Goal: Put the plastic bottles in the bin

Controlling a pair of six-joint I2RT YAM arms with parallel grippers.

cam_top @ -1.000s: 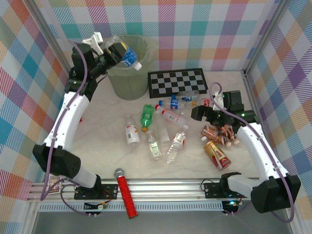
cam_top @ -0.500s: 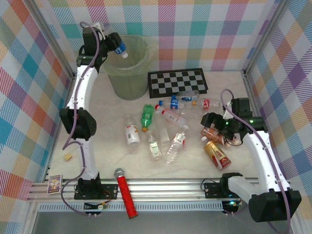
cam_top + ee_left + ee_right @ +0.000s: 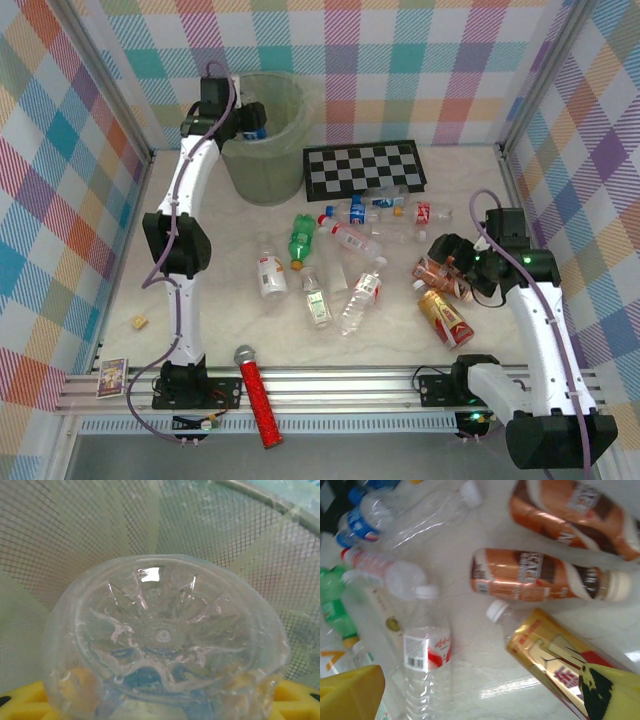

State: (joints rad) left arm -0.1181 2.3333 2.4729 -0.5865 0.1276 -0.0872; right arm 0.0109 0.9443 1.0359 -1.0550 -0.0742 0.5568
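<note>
My left gripper (image 3: 246,116) reaches over the pale-green bin (image 3: 268,165), opening around a clear bottle with a blue label (image 3: 257,129). In the left wrist view the bottle's ribbed base (image 3: 162,635) sits between my yellow fingers (image 3: 20,702), with the bin's mesh wall (image 3: 75,525) behind. My right gripper (image 3: 447,262) hovers open over brown bottles (image 3: 535,575) and a gold-labelled one (image 3: 555,655), its gap (image 3: 480,700) holding nothing. Several more bottles lie mid-table: a green one (image 3: 301,238) and clear red-labelled ones (image 3: 271,272), (image 3: 427,652).
A chequered board (image 3: 365,165) lies right of the bin. A red microphone (image 3: 258,395) rests at the front rail. A small block (image 3: 139,321) and a card (image 3: 110,378) lie at the near left. Patterned walls close in three sides.
The left arm has lowered the blue-labelled bottle into the bin's opening. The right gripper has drawn back right, over the brown bottles.
</note>
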